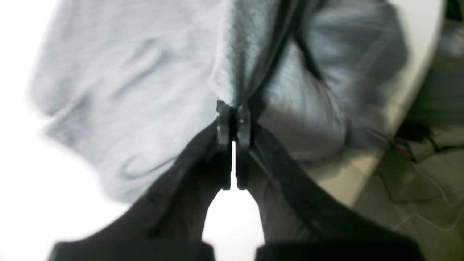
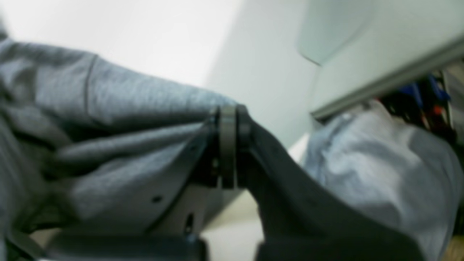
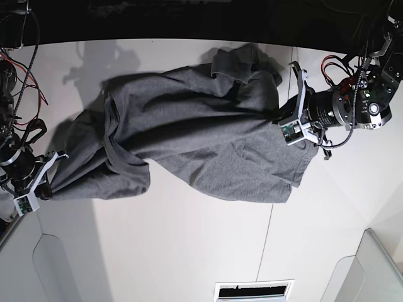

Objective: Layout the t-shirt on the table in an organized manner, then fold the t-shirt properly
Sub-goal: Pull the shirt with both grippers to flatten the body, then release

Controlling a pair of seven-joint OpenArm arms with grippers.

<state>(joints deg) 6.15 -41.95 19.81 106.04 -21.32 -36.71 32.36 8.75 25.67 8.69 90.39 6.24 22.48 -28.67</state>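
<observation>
With both grippers, left (image 3: pixel 281 121) and right (image 3: pixel 49 175), clenched on the t-shirt (image 3: pixel 189 126), I'd let go of the 2 ends now (fingers open) so it drops onto the tabletop (image 3: pixel 189 251).

bare table (image 3: pixel 189 251) open below the t-shirt (image 3: pixel 189 126), shirt stretched across the middle blocking passage between the arms, light grey bins (image 3: pixel 63 270) at the lower corners, dark vent slot (image 3: pixel 254 291) at the bottom edge

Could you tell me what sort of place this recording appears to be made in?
Probably a robotics lab workbench: a wide white table with a grey t-shirt stretched across it, two robot arms with exposed red and black wiring, and light grey bins at the table's edge.
</observation>
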